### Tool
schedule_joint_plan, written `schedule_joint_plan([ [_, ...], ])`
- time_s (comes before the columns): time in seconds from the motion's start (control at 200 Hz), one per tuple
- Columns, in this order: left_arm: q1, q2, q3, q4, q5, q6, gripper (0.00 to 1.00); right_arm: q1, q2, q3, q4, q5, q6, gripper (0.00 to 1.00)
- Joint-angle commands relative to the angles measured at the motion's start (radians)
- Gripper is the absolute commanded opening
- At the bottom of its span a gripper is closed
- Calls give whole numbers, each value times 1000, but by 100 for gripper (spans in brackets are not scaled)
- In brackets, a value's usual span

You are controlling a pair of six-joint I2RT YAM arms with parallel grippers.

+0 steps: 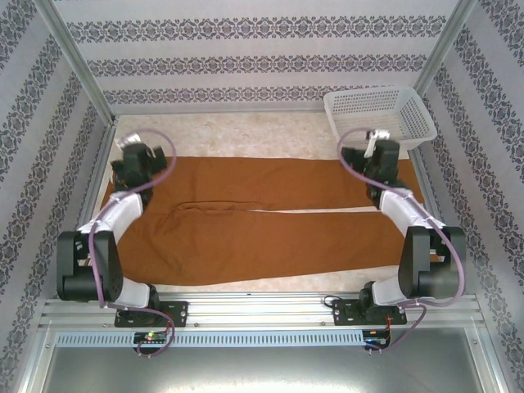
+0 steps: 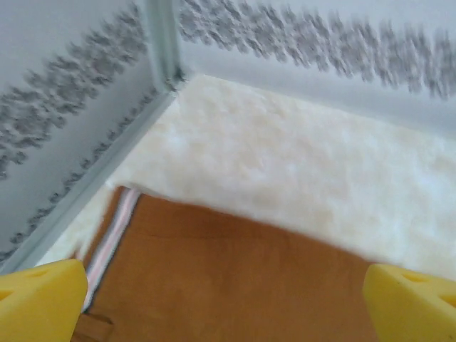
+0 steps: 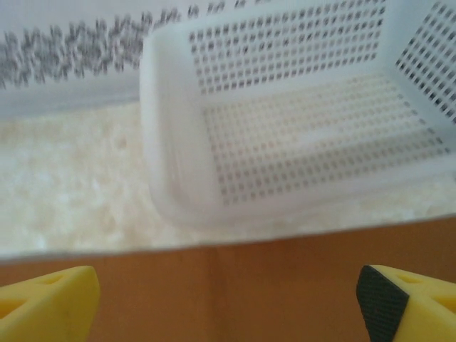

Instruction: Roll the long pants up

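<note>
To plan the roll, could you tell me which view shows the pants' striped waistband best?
The left wrist view: the waistband shows clearly as a pale striped edge. In the top view the left arm overlaps that end of the long pants; the right wrist view catches plain brown cloth.

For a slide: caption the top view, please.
Left tool and right tool, both open, over brown pants spread flat; white basket far right.

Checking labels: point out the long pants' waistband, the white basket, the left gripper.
long pants (image 2: 114, 231): left wrist view, on the striped waistband.
white basket (image 3: 167, 164): right wrist view, on its near-left wall.
left gripper (image 2: 228, 303): left wrist view, midway between its fingertips.
</note>
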Motion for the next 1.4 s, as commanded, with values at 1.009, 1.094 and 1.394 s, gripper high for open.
schedule_joint_plan([
  [1.009,714,-327,-308,-992,82,-691,100,-600,-392,-230,-576,-407,574,92],
  [1.094,724,-306,-332,-953,68,-691,100,-615,-387,-237,-582,-419,582,92],
  [1.394,769,-154,-350,-755,111,-660,100,-651,-418,-253,-600,-433,584,91],
])
